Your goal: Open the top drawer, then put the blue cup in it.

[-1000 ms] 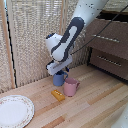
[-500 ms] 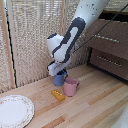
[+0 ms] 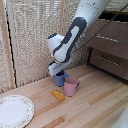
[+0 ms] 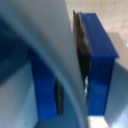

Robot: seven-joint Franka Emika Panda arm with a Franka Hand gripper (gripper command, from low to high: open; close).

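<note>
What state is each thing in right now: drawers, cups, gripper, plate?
top drawer: appears shut.
lower drawer: appears shut.
blue cup: upright on the table, gripper right over it.
pink mug: upright, beside the blue cup.
gripper: at the blue cup's rim; closing on it.
plate: flat, empty.

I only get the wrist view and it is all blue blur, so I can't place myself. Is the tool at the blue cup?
Observer: Yes. In the exterior view the tool is right down on top of the blue cup, which stands on the wooden table. It is closing on the cup's rim.
Operator: Anything crowding the cup?
Observer: The pink mug stands right against it, on the exterior view's right.
Operator: And the drawer?
Observer: The top drawer looks flush with the drawer below, so it appears shut.
</note>
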